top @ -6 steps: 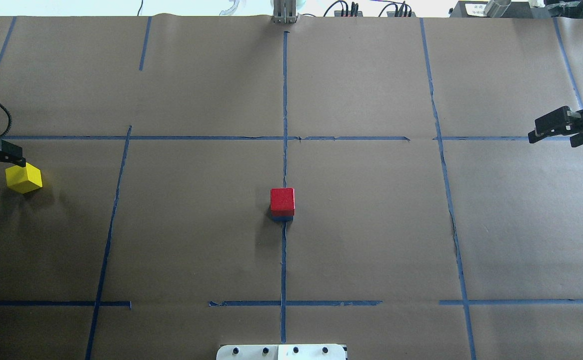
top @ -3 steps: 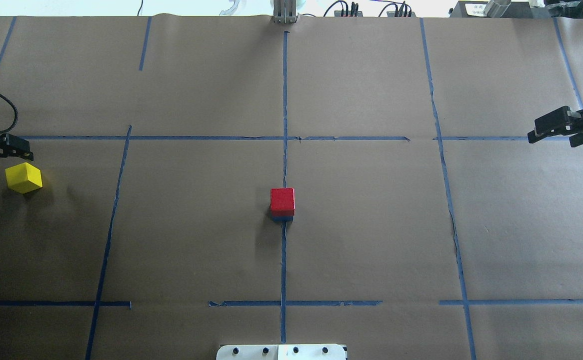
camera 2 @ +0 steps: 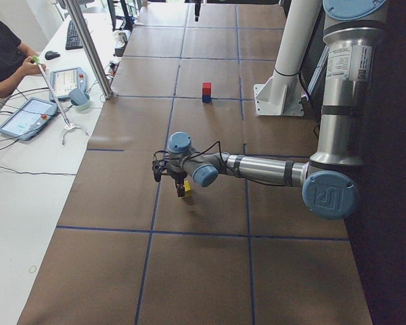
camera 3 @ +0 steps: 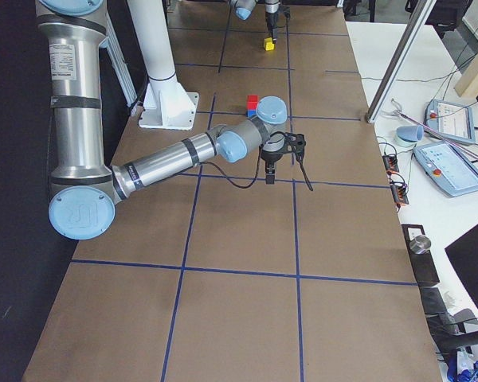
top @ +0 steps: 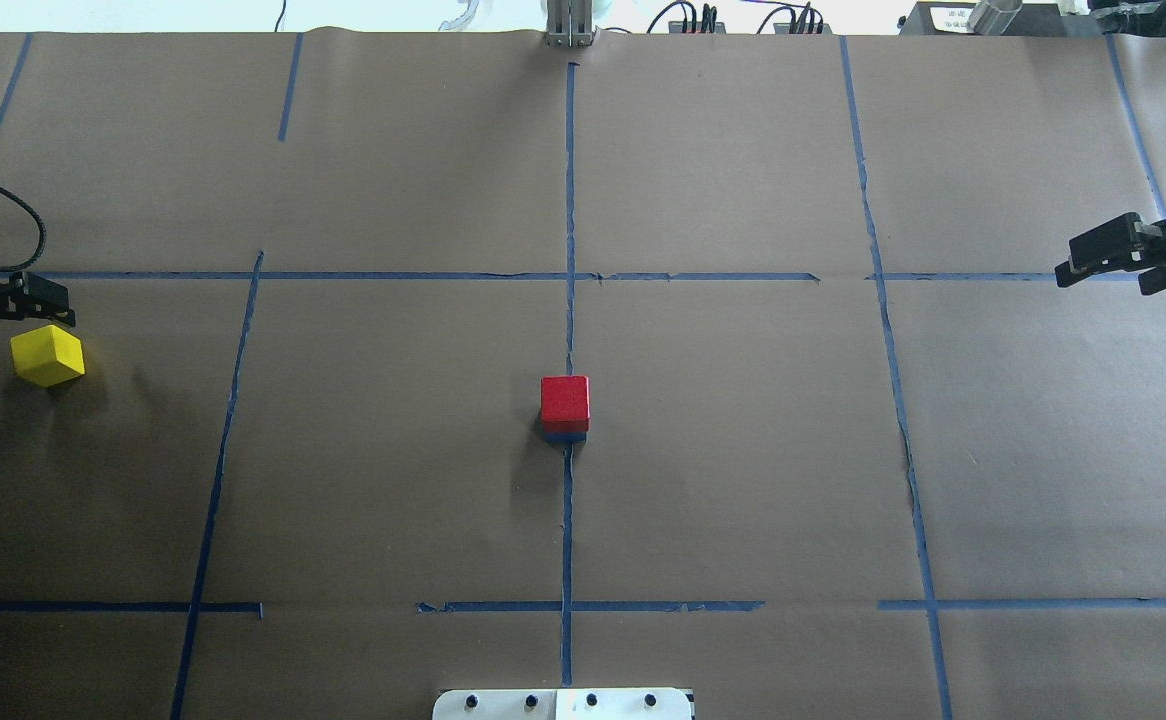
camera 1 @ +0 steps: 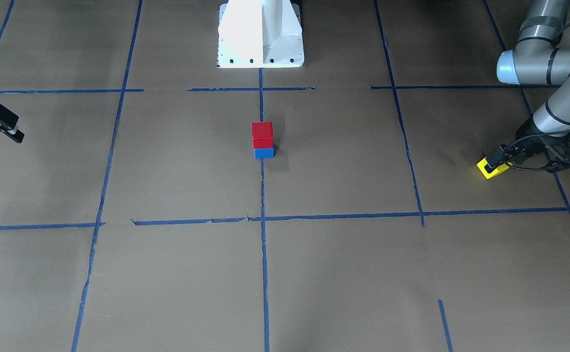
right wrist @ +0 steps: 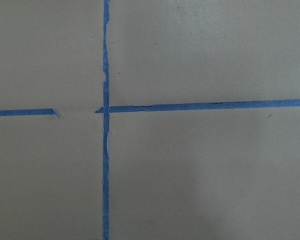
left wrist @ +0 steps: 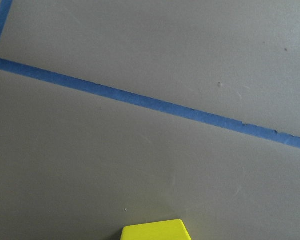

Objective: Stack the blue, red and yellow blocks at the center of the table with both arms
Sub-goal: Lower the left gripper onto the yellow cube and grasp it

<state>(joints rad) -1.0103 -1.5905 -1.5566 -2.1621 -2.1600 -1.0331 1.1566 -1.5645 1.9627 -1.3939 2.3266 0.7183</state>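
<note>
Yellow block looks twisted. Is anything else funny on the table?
The yellow block sits turned cornerwise to the blue tape lines, far off on the robot's left side. The red block rests on the blue block, slightly offset. Nothing is spilled or broken.

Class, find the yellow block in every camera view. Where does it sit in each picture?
Front-facing: yellow block far right, mid-height.
Overhead: far left, mid-height.
Exterior left: near centre, slightly left.
Exterior right: top centre.
Left wrist: bottom edge, partly cut off.
Right wrist: not in it.
Shared landmark in the four exterior views: the red block.
</note>
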